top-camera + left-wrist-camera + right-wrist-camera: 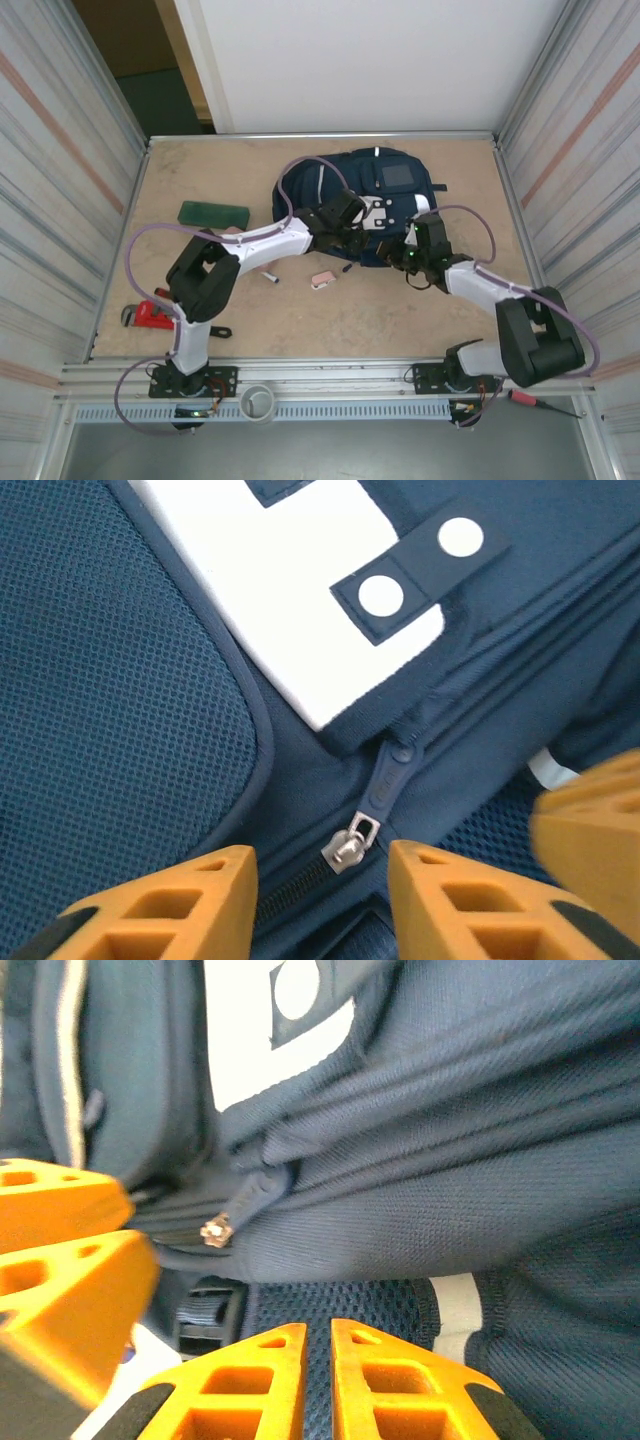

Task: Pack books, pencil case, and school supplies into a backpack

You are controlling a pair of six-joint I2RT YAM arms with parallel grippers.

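The navy backpack (385, 190) lies flat at the table's middle back. My left gripper (345, 215) is down on its front. Its orange jaws (322, 865) stand open either side of a silver zip slider (347, 848) and do not touch it. My right gripper (415, 245) is at the backpack's near right edge, with its jaws (319, 1332) closed to a slit on the blue mesh fabric. A dark green pencil case lies at the left. A white marker (270, 277) and a small pink piece (322, 280) lie in front of the backpack. A pale pink edge (232, 230) peeks from behind my left arm.
A red pipe wrench (150, 312) and a red-handled tool (215, 330) lie near the left arm's base. A red-handled screwdriver (525, 398) rests on the front rail at the right. Metal walls close in both sides. In the left wrist view, an orange finger (590, 820) of the right gripper is close by.
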